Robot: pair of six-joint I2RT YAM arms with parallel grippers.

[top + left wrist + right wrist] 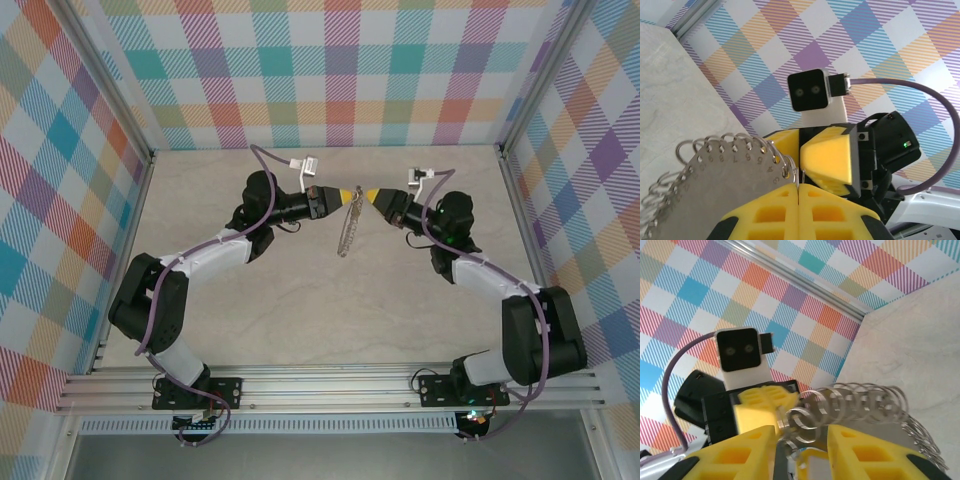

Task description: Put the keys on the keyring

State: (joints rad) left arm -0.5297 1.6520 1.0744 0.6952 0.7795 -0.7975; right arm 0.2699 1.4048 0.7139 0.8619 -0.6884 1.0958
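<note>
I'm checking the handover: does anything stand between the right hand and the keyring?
Nothing visible does. The wire loops of the keyring lie just ahead of the open right hand, in mid-air, while the shut left hand appears to pinch its other side.

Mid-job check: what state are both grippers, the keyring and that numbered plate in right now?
left gripper: shut, clamped on the keyring at the plate's edge.
right gripper: open, jaws apart with the rings just beyond their tips.
keyring: held up between the two grippers, its rings strung out loose and dangling.
numbered plate: rings threaded through the holes along its edge, one end tucked under the left gripper's fingers.
</note>
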